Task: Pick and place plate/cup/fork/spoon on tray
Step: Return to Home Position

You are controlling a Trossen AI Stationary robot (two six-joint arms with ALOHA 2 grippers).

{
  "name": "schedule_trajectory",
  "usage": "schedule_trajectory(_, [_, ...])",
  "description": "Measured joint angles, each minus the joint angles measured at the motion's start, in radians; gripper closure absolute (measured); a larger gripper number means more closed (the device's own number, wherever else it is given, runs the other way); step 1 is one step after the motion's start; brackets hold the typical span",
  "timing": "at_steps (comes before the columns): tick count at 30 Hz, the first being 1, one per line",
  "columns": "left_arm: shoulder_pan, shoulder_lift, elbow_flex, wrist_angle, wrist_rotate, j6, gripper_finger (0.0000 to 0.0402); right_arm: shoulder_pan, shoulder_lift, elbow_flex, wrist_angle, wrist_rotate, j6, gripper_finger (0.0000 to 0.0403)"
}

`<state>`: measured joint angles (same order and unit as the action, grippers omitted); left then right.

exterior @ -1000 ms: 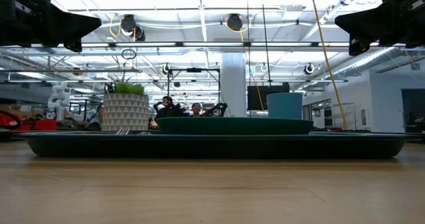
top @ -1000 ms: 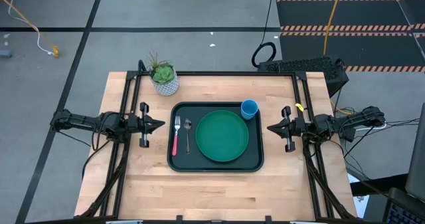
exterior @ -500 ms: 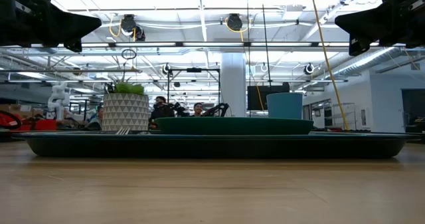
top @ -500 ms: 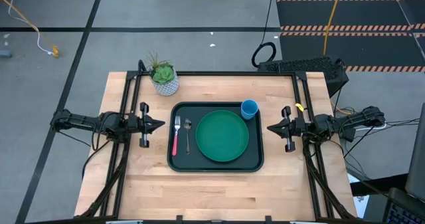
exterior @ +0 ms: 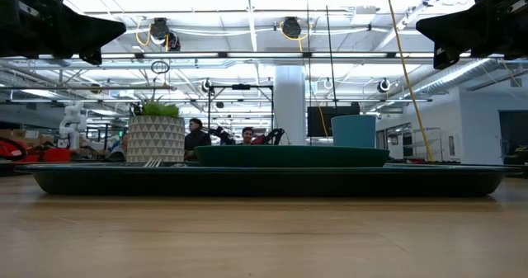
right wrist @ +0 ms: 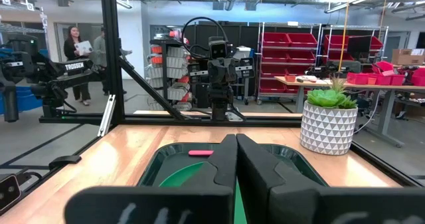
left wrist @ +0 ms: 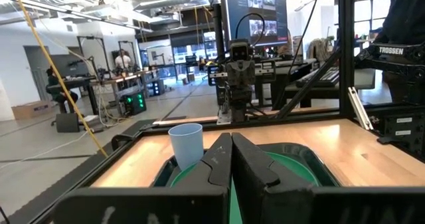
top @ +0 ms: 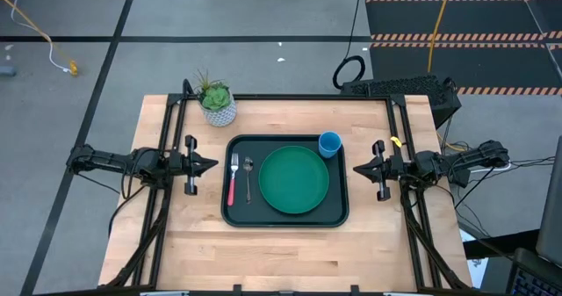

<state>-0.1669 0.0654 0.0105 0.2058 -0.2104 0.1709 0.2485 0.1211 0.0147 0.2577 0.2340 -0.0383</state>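
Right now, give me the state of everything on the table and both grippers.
tray: flat on table, loaded
plate: flat on tray
cup: upright on tray, beside plate
fork: lying on tray, near its left edge
spoon: lying between fork and plate
plant pot: upright, off the tray
left gripper: fingers shut, empty, left of tray
right gripper: fingers shut, empty, right of tray

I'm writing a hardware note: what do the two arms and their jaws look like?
Both the left arm and right arm are slim, black and jointed, with black cables running along them. Each ends in a short crossbar carrying two black, wedge-shaped jaws that taper toward the tips.
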Motion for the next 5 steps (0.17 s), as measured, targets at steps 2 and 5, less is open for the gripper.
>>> schedule_trajectory(2, [0.000,0.000,0.000,0.000,0.000,0.000,0.0394,0.000,0.000,0.000,0.000,0.000,0.000,0.0403])
schedule_trajectory(5, [0.000,0.000,0.000,0.000,0.000,0.000,0.0394,0.000,0.000,0.000,0.000,0.000,0.000,0.0403])
